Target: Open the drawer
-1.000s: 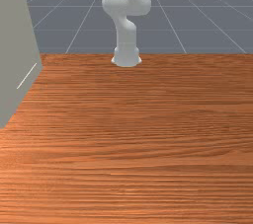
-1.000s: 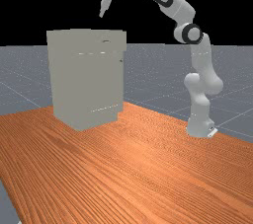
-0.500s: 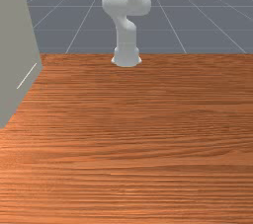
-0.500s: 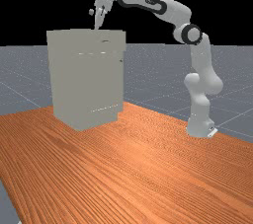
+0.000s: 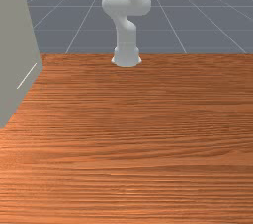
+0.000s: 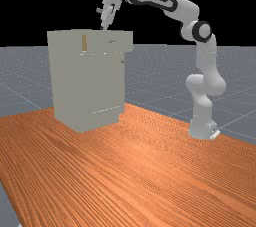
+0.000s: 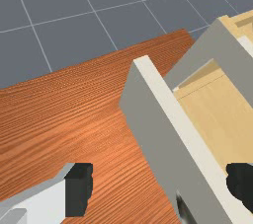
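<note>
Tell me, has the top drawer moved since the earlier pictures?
Yes. The top drawer has slid toward the far view's right, so its front juts farther past the cabinet body below it.

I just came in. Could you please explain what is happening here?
The robot arm is at the cabinet, whose top drawer stands partly open. The gripper is open and grips nothing: its fingers stand wide apart, with the drawer front running between them. It seems to be working the drawer farther open.
</note>
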You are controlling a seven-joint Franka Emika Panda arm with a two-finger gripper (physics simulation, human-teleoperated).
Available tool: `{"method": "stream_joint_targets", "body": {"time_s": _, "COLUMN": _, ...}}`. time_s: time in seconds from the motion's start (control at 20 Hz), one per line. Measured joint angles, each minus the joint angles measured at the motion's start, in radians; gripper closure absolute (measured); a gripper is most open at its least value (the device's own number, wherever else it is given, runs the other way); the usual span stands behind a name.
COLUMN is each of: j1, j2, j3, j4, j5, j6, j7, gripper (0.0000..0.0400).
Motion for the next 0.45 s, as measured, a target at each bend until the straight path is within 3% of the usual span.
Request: {"method": "stream_joint_targets", "body": {"time_s": 0.45, "j1": 0.134, "j2": -0.188, "j3": 0.162, "j4": -0.193, "j5": -0.013, "j6": -0.02, "j7": 0.151, "gripper": 0.0}}
